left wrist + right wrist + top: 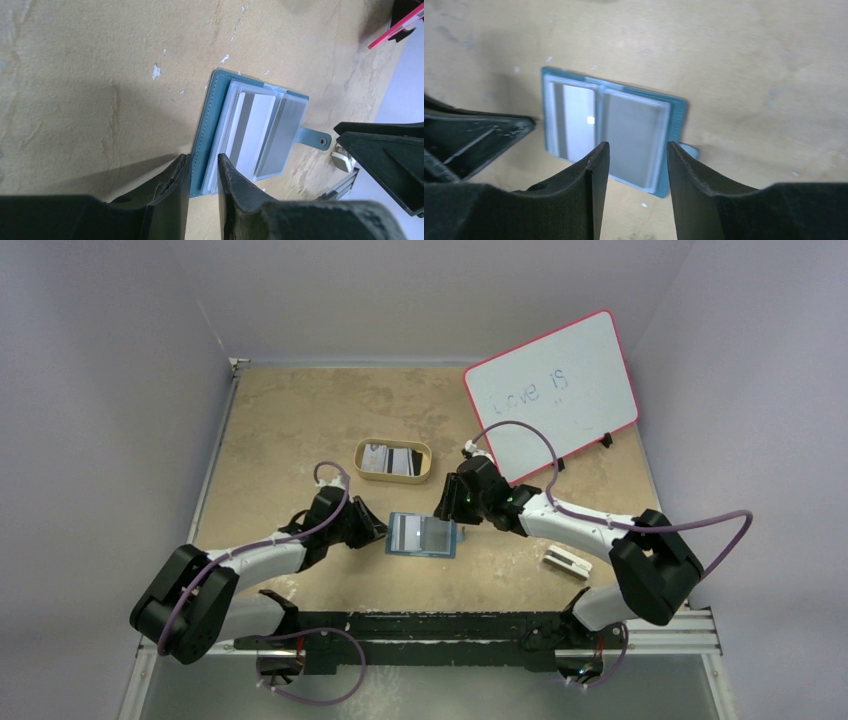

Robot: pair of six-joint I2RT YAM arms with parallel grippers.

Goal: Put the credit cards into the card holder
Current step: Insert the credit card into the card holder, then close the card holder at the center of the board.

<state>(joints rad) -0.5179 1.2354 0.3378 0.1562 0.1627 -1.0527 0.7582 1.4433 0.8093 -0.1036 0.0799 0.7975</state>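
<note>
Two fingers of the left gripper straddle an edge of the card holder, low in the wrist view; whether they pinch it cannot be told. The right gripper hangs over it, jaws apart, empty. The card holder lies open mid-frame in the top view, with a pale credit card in one sleeve.

Top external camera, high above and behind the arm bases, looks down and forward: a distant, wide take of the whole table. Left wrist camera rides close behind the fingers of the left gripper, facing along them to the card holder at their tips. Right wrist camera sits as close behind the right gripper, the card holder just past its fingertips. All three share the card holder — each wrist view catches the other gripper beside its own fingers.
</note>
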